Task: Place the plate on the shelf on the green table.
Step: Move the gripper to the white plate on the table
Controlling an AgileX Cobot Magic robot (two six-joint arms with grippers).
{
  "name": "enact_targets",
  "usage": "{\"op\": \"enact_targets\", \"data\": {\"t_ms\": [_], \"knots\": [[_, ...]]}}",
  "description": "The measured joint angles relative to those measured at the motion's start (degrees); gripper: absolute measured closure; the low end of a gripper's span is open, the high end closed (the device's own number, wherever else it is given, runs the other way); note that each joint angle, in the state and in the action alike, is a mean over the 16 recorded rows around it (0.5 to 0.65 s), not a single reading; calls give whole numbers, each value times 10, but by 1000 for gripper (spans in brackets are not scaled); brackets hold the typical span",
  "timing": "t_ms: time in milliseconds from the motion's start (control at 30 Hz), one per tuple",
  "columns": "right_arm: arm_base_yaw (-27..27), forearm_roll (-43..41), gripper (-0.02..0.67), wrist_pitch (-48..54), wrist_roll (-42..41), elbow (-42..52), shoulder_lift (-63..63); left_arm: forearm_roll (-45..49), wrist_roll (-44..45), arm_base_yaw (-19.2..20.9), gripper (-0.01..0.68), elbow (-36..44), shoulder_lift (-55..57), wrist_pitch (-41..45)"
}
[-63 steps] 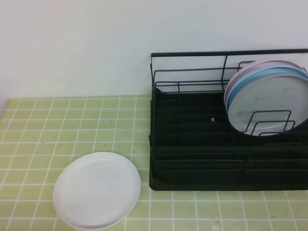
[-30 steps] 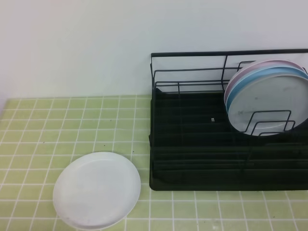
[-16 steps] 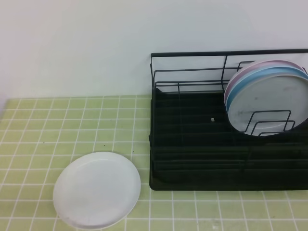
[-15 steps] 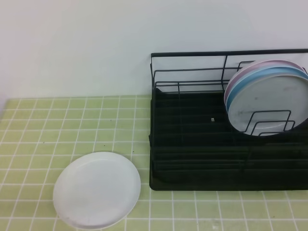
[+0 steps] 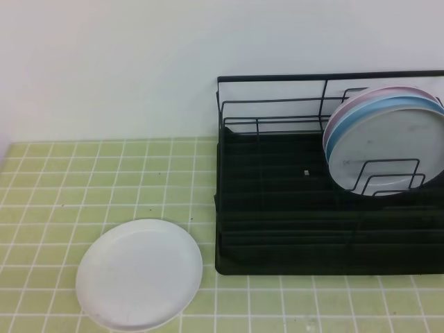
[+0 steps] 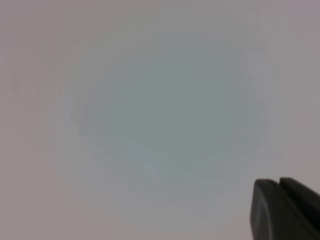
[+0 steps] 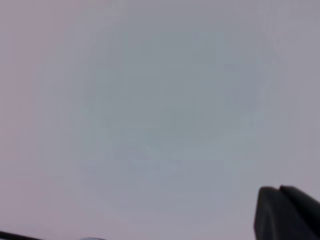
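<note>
black shelf cropped right, white plate edge cut off

Green table bearing plate and shelf

A kitchen-like counter: green table tiles, wire shelf holding plates.

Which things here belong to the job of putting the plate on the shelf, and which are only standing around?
Belong to the job:
- plain white plate, flat on the green table
- black wire shelf

Only standing around:
- pink plate, blue plate and marbled white plate, already upright in the shelf
</note>
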Motion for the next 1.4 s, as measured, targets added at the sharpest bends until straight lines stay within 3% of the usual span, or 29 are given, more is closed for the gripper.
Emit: {"op": "enact_targets", "data": {"t_ms": [167,533,867,1167,1400], "knots": [[0,28,652,71,-18,-45,5,-10,-3,0,676,-36,0,42],[0,61,651,361,-38,-206,64,-34,-11,0,676,-174,0,277],[0,86,652,568,-16,-295,179,-81,-62,0,676,-244,36,465],[0,110,652,617,-57,-296,236,-98,-45,0,676,-351,203,677],[0,120,652,608,-93,-269,242,-124,56,0,665,-445,391,747]]}}
